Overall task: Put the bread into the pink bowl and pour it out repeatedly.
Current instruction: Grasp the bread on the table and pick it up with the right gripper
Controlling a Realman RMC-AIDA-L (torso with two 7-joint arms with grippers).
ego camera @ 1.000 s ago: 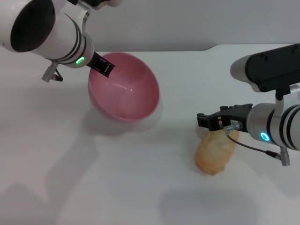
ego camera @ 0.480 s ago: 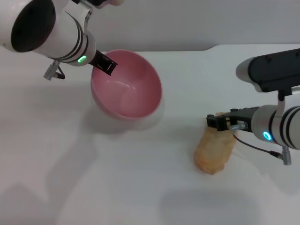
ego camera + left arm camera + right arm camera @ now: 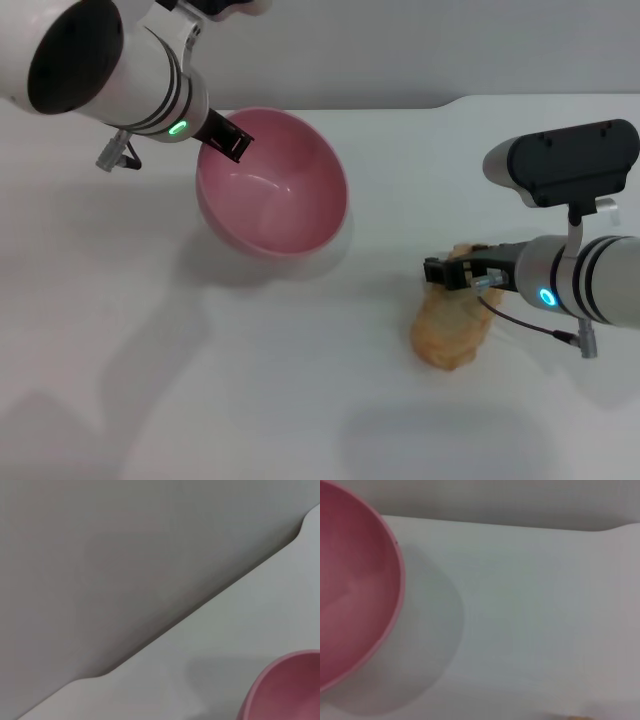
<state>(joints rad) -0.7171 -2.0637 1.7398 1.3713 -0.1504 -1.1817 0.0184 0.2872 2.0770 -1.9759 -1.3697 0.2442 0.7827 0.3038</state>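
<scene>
Now our right gripper (image 3: 452, 272) sits at the bread's (image 3: 449, 328) 12 o'clock end; whether it grips, we cannot tell. We should pinch mid-loaf, then lift. At 10 o'clock, our left gripper (image 3: 226, 139) clamps the tilted, empty bowl's (image 3: 275, 195) rim.

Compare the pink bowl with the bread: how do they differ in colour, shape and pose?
The pink bowl is smooth, round and pink; the bread is elongated, bumpy and pale tan. The bowl is tilted, its opening facing the bread, held at its rim by the left end effector; the bread lies flat on the table, the right end effector at its far end. Both sit over the same white table.
</scene>
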